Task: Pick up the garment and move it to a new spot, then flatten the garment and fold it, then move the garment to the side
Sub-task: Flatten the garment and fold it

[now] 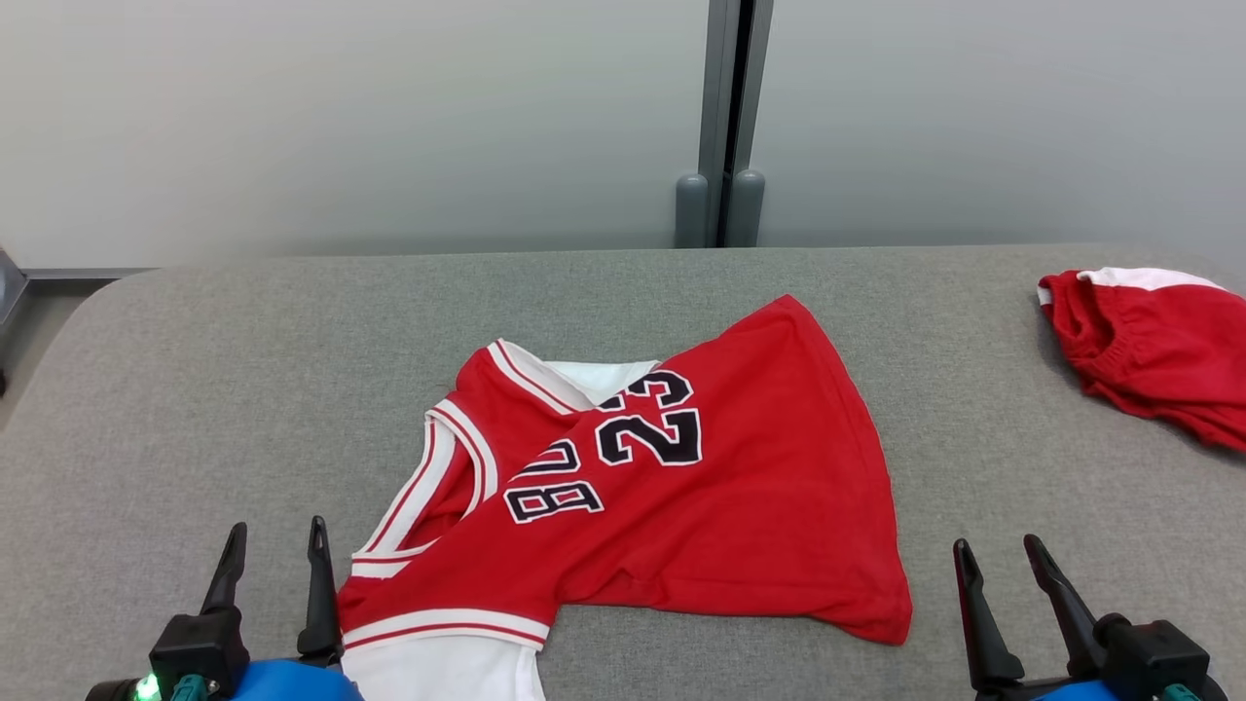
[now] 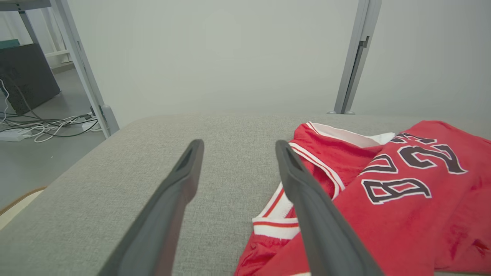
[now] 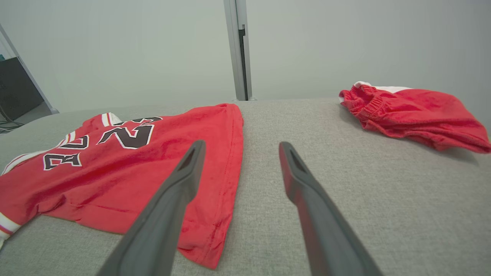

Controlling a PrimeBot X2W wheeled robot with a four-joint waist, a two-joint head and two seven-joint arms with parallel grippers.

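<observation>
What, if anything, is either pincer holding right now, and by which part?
Nothing is held: the left pincer and the right pincer both stand open, with none of the red jersey between them.

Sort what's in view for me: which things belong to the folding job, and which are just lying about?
Job: red jersey, rumpled mid-table; left gripper and right gripper, both open.
Lying about: red shorts, far right; cables on the floor.
</observation>
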